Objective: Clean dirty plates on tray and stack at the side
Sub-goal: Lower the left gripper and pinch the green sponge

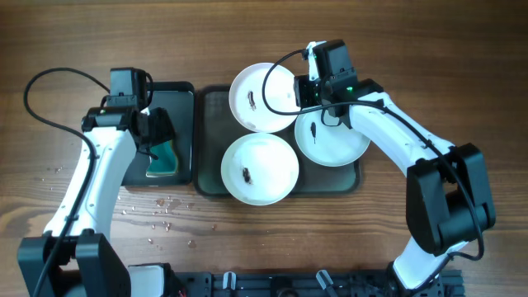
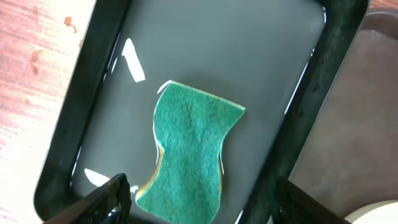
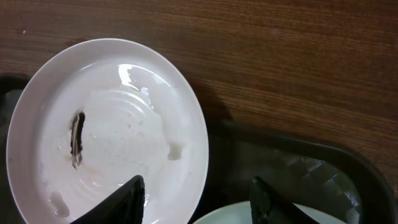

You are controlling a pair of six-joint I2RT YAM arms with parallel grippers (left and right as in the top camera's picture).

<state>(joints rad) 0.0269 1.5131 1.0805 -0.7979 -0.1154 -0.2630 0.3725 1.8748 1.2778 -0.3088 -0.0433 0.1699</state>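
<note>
Overhead: the left gripper [image 1: 158, 139] hangs over a black glossy tray [image 1: 180, 97], a green sponge [image 1: 163, 158] just beneath it. The right gripper [image 1: 299, 92] hovers at the rim of the farthest of three plates [image 1: 257, 99] lying on the tray [image 1: 209, 115].

Left wrist: the fingers [image 2: 112, 196] stand wide apart – open – with the sponge [image 2: 189, 149] lying loose between and ahead of them.

Right wrist: the jaws are parted, straddling the plate's [image 3: 106, 137] edge – one fingertip [image 3: 121, 202] over the white surface, the other over the tray [image 3: 311, 174]. A dark smear [image 3: 76, 140] lies ahead to the left.
</note>
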